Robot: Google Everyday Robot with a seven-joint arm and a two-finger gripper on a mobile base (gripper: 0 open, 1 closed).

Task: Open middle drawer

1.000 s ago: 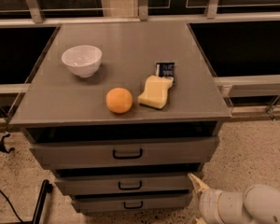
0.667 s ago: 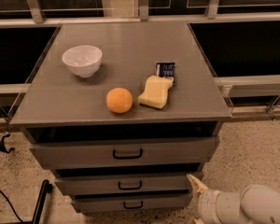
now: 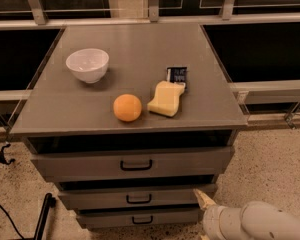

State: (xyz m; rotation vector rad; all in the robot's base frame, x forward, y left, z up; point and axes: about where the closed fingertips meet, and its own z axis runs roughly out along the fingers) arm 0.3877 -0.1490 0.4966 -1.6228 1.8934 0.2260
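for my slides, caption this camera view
Gripper near the right end of the middle drawer, with bowl, orange and sponge on the cabinet top.

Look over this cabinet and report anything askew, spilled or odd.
Nothing spilled or damaged. The yellow sponge lies at an angle, seemingly overlapping the black packet behind it. The white bowl and orange sit normally. The gripper is low right, beside the right end of the middle drawer, off its handle.
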